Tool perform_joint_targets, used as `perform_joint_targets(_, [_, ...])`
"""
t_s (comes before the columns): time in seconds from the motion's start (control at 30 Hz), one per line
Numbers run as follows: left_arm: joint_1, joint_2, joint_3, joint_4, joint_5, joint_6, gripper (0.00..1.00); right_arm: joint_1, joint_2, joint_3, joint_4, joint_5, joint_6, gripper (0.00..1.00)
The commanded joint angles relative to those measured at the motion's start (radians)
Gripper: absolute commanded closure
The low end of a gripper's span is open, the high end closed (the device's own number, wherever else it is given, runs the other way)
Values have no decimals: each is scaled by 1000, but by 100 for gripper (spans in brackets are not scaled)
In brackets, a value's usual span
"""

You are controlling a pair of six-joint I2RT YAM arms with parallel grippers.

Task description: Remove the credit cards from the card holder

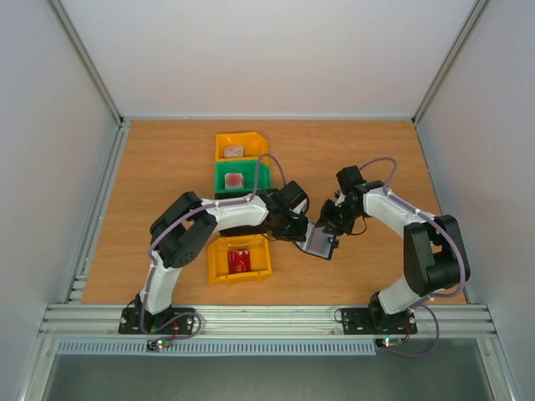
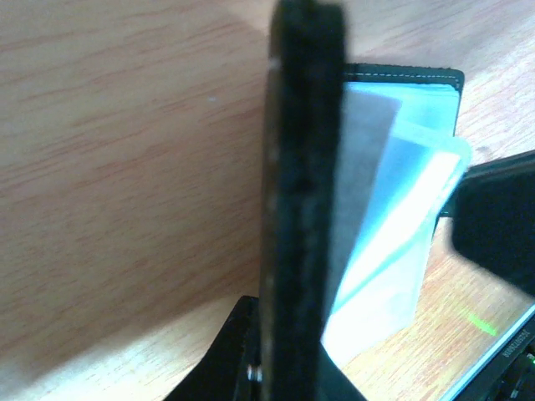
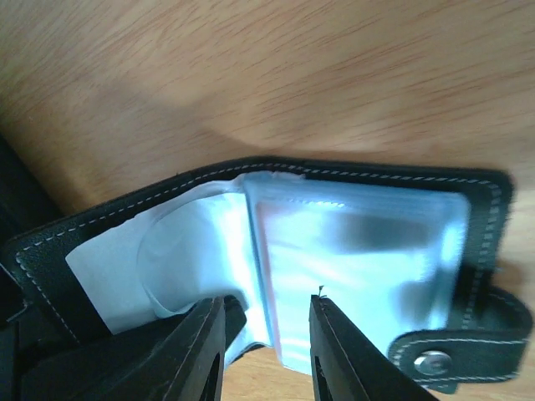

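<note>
— Where's the holder point(image 1: 320, 241)?
— Just 5 o'clock of worktop point(image 1: 167, 167) centre, open. My left claw point(image 1: 298, 228) is clamped on its cover. The right claw point(image 3: 266, 302) stands narrow, straddling a sleeve point(image 3: 359, 276) edge.
— Handling?
— Light, with a floppy cover and slick, limp sleeves. I'd pinch a card's stiff exposed edge, but I see none in the sleeves.

- Left arm point(image 1: 238, 213) and right arm point(image 1: 391, 205): same build, with white shells on the long links and bulky black housings at the joints.
- Cables point(image 1: 151, 251): one pale lilac lead per arm, running along the outside in loose loops.
- Base plates point(image 1: 159, 319): flat and black, one under each arm.
- Base lights point(image 1: 159, 342): small green and red points at the front of each base.
- Right gripper point(image 3: 266, 309): two black fingers point(image 3: 188, 355), ridged and matte, with sharp edges.
</note>
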Motion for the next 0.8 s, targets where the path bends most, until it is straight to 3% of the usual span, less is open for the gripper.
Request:
perform_joint_targets(0.0, [-6, -42, -35, 4, -12, 4, 100, -15, -23, -11, -53, 87, 42, 71])
perform_joint_targets(0.23, [-6, -54, -50, 6, -15, -1, 100, -18, 48, 0, -57, 144, 34, 70])
perform_joint_targets(0.6, [-7, -42, -24, 4, -18, -6, 100, 10, 42, -10, -103, 130, -2, 54])
perform_joint_targets(0.77, [-6, -36, -23, -1, -25, -2, 100, 32, 82, 22, -45, 71, -18, 63])
